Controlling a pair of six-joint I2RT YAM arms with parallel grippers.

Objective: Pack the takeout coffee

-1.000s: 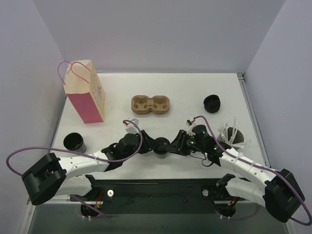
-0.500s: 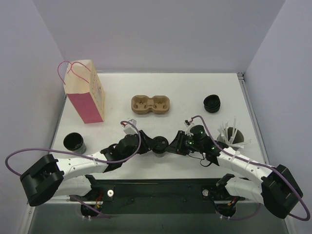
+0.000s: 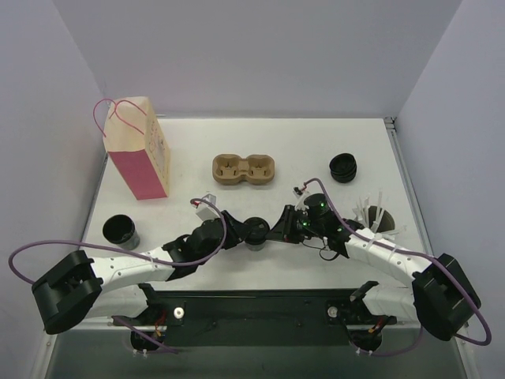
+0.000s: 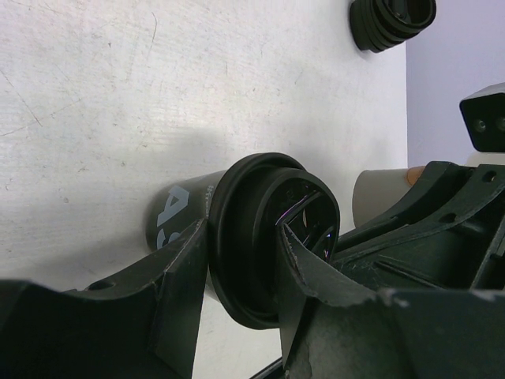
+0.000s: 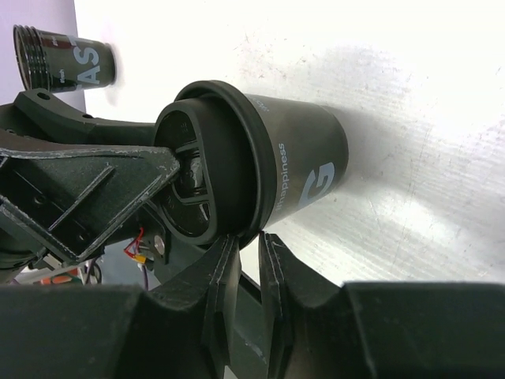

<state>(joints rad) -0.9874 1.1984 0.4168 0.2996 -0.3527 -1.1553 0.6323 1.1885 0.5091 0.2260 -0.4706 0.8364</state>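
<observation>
The left gripper (image 4: 245,233) is clamped across the rim of a black cup (image 4: 237,197), which sits right between the two tools. The right gripper (image 5: 247,241) is at the opposite side of the same cup. Its jaws are almost together at the edge of the lid (image 5: 248,158), though I cannot tell whether they pinch it. Beyond the cup, farther from both arms, lies the brown tray (image 3: 245,170).

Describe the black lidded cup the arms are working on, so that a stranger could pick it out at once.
On the white table, look at the near middle, where the left gripper and right gripper meet. Between them stands a small black disposable cup with a black lid. Unlike the other black cup, alone at the left edge, it is gripped.
</observation>
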